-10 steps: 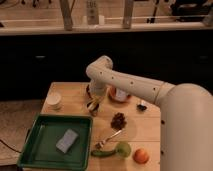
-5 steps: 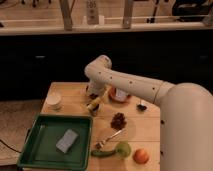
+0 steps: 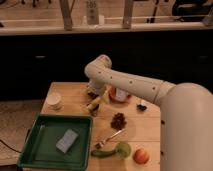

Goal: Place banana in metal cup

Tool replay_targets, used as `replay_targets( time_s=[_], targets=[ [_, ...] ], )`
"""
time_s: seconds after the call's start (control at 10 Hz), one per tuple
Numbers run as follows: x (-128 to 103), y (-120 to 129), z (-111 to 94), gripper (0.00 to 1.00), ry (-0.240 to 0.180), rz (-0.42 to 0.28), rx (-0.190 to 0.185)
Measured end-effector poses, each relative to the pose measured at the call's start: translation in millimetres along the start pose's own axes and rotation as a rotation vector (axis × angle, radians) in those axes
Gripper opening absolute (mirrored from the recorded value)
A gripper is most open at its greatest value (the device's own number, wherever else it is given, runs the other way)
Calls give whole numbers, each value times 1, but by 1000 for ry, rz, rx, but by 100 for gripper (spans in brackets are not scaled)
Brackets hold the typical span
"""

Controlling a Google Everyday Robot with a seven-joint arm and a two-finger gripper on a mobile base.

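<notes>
The gripper is pictured low over the wooden table, beyond the far right corner of the green tray; whether it is clenched or released cannot be told. The banana is seen just beneath it, on the side nearer the tray; contact cannot be judged.

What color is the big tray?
The tray is green, camera view; the gripper is beyond it, by the banana.
</notes>
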Motion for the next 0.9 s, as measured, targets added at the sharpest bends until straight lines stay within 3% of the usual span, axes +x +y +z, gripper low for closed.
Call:
replay_targets(
  time_s=[0.5,0.9],
  targets=[
    [0,0,0,80,-6,-17,25],
    [0,0,0,80,-6,-17,25]
  ],
)
